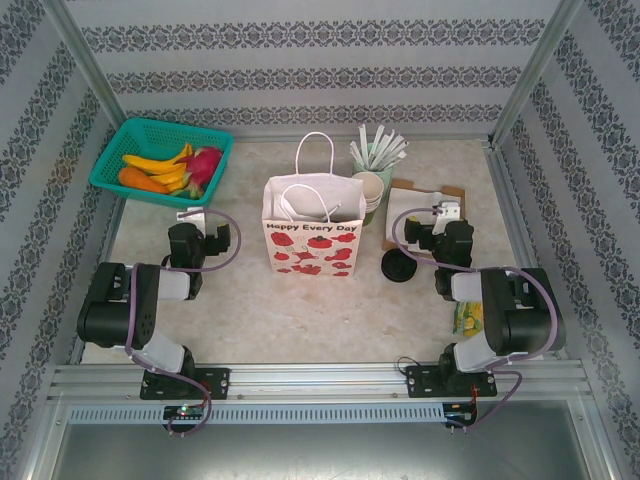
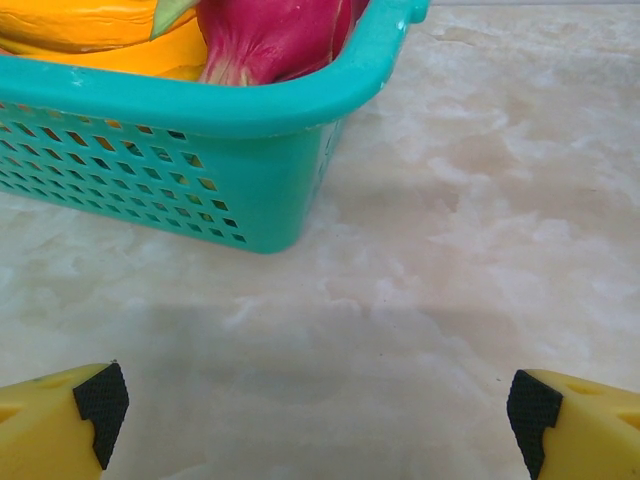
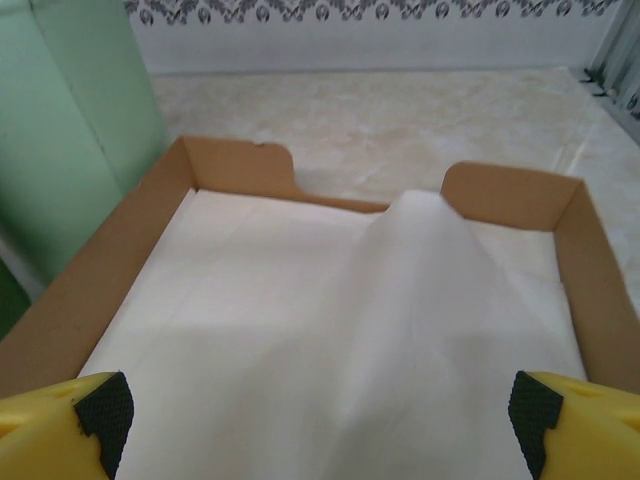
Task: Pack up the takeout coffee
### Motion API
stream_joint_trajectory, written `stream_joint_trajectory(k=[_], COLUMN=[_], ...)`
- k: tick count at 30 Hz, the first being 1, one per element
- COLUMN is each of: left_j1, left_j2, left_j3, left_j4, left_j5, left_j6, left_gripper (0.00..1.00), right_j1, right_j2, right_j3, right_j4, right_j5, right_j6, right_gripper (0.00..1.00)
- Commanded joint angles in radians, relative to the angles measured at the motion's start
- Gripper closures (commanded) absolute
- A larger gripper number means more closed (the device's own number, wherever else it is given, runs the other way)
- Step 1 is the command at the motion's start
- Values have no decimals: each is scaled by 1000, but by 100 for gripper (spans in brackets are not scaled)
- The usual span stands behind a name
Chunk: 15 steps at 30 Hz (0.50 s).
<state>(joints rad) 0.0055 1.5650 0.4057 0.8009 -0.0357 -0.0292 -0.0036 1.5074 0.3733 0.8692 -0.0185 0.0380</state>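
Fingertips, yellow with black pads, stand spread wide on both arms with nothing between them.
Left gripper hovers over bare table near the teal basket of fruit. Right gripper hangs over the cardboard tray lined with white paper. Paper bag stands upright between the arms. Takeout coffee cannot be told apart from the green cups just right of the bag.

Bright, even overhead light, soft shadows, sharp top view, slightly soft wrist close-ups.
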Motion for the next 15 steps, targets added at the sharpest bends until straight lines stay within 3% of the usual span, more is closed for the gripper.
stream_joint_trajectory(k=[1,15], left_j1=[-9,-6], left_j2=[-4,-1], left_j3=[4,7], left_j4=[38,35], left_j5=[11,19], left_j6=[15,15], left_gripper=[0,0], right_j1=[4,4], right_j2=[-1,-1], right_j3=[13,12], right_j4=[18,21], right_j5=[36,38], right_j6=[7,4], right_gripper=[2,2])
